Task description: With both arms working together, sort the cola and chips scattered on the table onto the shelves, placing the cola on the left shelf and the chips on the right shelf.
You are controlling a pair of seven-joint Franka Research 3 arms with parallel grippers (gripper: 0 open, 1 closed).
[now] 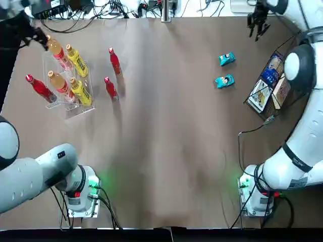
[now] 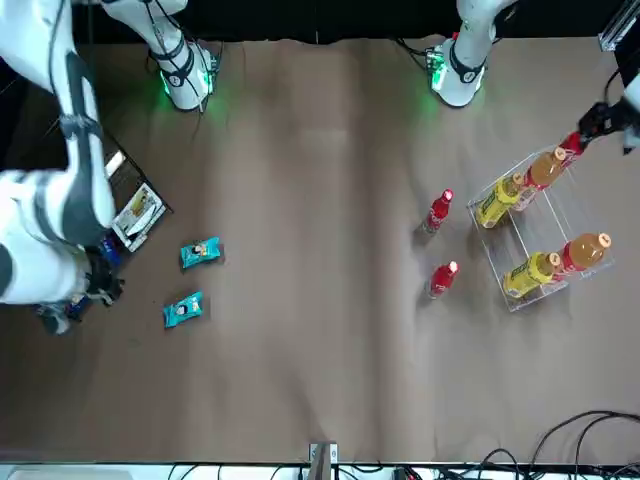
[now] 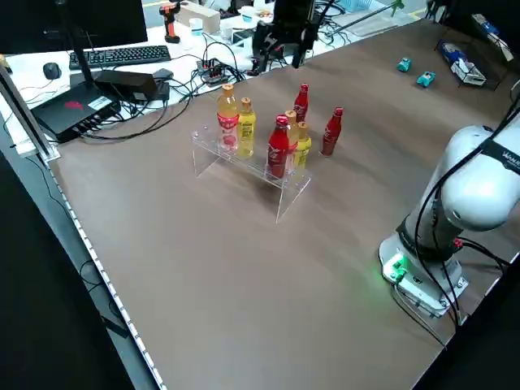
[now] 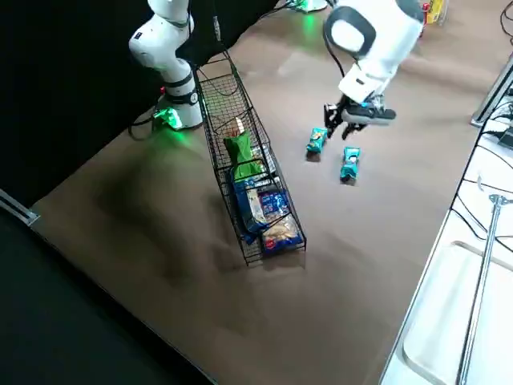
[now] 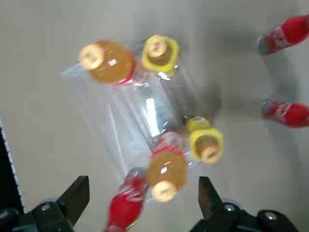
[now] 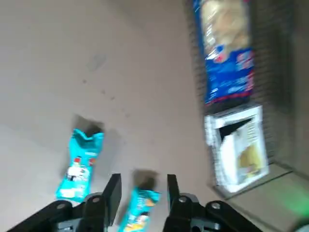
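Top view: left shelf (image 1: 70,108) holds one cola (image 1: 41,88); right shelf (image 4: 255,210) holds green chips (image 4: 239,154); both hands spread, empty.

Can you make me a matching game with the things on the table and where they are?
Things:
1. green chips packet
2. two teal chips packets
3. two red cola bottles
4. yellow drink bottles

Places:
A. standing on the table beside the clear rack
B. lying on the table, outside the wire basket
C. inside the black wire basket
D. standing in the clear rack

Pairs: 1-C, 2-B, 3-A, 4-D
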